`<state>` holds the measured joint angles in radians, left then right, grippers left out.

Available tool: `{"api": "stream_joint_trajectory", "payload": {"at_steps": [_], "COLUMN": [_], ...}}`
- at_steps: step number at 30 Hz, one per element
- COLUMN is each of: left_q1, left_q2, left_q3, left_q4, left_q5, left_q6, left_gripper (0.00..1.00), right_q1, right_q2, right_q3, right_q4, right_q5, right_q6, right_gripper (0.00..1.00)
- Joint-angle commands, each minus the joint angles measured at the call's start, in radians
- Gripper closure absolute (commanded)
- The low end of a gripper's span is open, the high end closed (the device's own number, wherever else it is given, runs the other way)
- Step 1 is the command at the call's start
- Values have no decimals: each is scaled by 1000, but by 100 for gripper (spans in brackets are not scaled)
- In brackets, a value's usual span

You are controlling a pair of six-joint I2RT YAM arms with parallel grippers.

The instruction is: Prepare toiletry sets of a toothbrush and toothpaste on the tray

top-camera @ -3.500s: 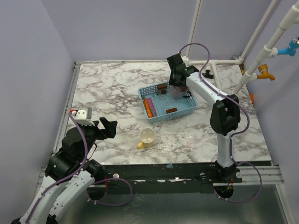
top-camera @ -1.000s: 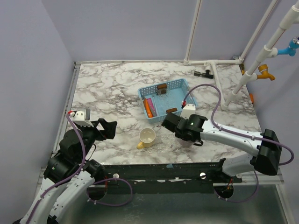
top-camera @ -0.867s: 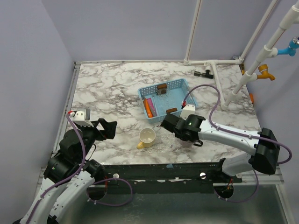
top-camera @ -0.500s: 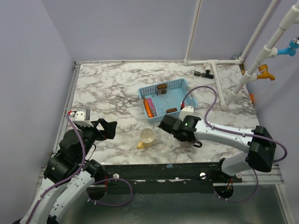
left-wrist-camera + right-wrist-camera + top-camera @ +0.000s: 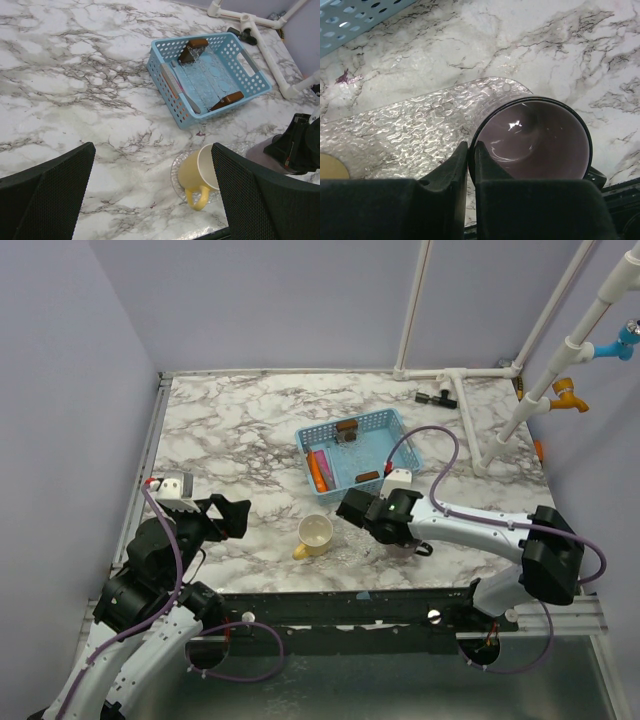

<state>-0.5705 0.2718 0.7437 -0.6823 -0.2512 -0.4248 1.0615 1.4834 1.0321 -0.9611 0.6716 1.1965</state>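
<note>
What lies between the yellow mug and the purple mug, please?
Only a bare stretch of the clear textured tray, seen best in the right wrist view. On that side, the right gripper pinches the rim of the purple mug.

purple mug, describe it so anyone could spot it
On the marble table, a clear tray lies near the front edge. Of the two mugs at its ends, the purple mug is the right one, its dark rim pinched by the right tool; the yellow mug stands free.
</note>
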Motion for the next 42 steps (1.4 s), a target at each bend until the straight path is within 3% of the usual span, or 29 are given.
{"api": "stream_joint_trajectory", "payload": {"at_steps": [1,3,13,24,35,42], "left_q1": [6,5,5,6,6,7], "left_q2": [-10,-10,-9,-7,1,2], "left_q3": [-1,-1,-1,-1,-1,0], "left_q4": [7,7,9,7,8,4], "left_q5": [20,20,18,13,12,-6], "left_q6": [6,6,8,8,8,4], "left_gripper": [1,1,1,1,1,1], "right_q1": [6,6,7,-6,-192,-302], "right_q2": [26,28,-11,37,121,222], "right_q3": [5,11,117,337,459,535], "right_q4": [-1,-10,-32,-68,184,277], "right_q5": [54,55,19,51,-166,-328], "right_q6": [21,21,-42,-286,-717,-866], "right_gripper": [82,74,63,55,55,46]}}
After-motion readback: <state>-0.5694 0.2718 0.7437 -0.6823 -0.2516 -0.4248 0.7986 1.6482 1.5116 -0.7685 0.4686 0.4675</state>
